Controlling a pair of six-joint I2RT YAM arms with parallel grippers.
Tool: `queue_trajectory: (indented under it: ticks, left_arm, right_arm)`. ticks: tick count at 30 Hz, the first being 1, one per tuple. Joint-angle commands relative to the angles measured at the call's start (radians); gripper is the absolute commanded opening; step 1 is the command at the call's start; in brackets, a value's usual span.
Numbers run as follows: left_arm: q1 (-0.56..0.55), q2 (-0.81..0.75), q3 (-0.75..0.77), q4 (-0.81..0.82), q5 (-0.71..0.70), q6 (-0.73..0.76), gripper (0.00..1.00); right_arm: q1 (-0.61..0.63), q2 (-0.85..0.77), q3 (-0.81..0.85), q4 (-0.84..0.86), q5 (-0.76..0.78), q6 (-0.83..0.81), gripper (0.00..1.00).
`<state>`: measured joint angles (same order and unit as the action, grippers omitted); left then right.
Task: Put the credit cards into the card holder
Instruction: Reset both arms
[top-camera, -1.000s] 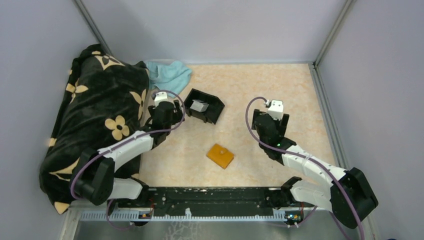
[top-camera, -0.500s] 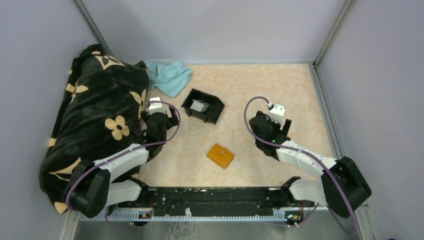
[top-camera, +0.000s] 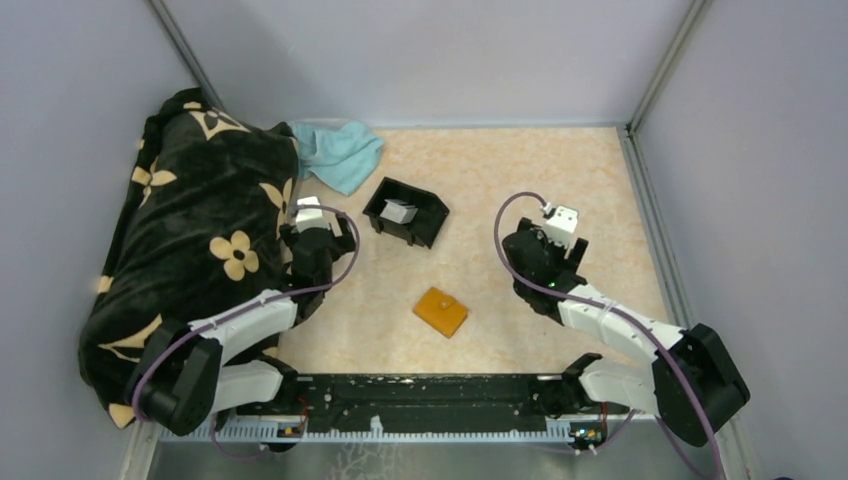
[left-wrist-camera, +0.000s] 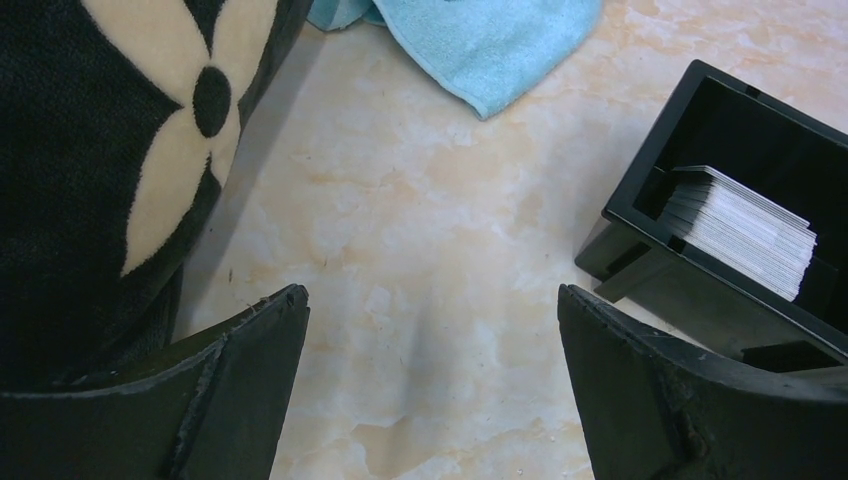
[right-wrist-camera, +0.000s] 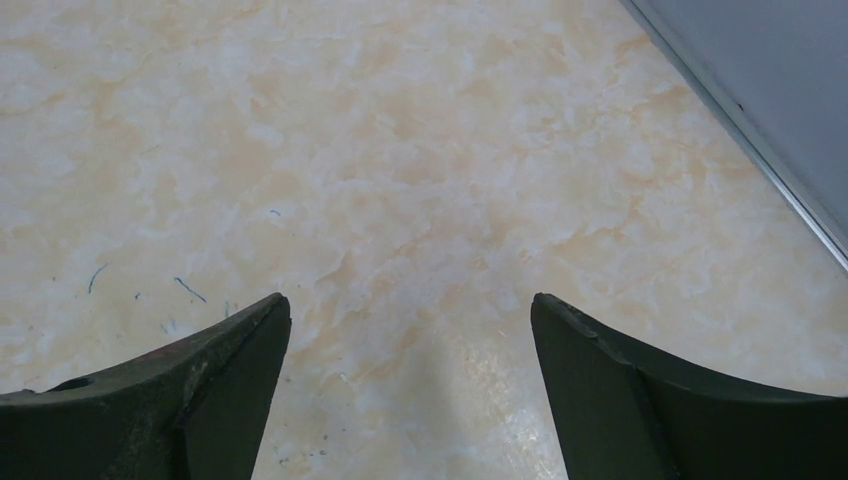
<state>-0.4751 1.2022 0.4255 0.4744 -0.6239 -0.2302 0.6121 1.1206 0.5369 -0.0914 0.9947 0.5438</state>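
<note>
The orange card holder (top-camera: 441, 311) lies closed on the table between the two arms. A stack of pale credit cards (top-camera: 399, 212) sits in a black tray (top-camera: 423, 226) behind it; the stack (left-wrist-camera: 742, 230) also shows in the left wrist view inside the tray (left-wrist-camera: 640, 262). My left gripper (top-camera: 322, 236) is open and empty, left of the tray (left-wrist-camera: 430, 300). My right gripper (top-camera: 553, 245) is open and empty over bare table right of the card holder (right-wrist-camera: 410, 305).
A black blanket with cream flowers (top-camera: 190, 230) fills the left side, close beside my left arm (left-wrist-camera: 110, 150). A light blue cloth (top-camera: 340, 150) lies at the back left (left-wrist-camera: 480, 40). A grey wall edge (right-wrist-camera: 740, 110) runs at the right.
My left gripper has pulled back and left from the tray's edge toward the blanket. My right gripper has drawn back slightly to the right. Card holder and tray have not moved.
</note>
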Motion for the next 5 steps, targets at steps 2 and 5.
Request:
queue_trajectory:
  ticks: [2, 5]
  left_arm:
    - [0.008, -0.010, -0.007, 0.043, -0.010, 0.014, 1.00]
    - [0.008, -0.005, -0.006, 0.049, -0.010, 0.016, 1.00]
  right_arm:
    - [-0.004, -0.052, -0.018, 0.072, 0.036, -0.011, 0.87]
    - [-0.004, -0.041, 0.002, 0.031, 0.054, 0.023, 0.91]
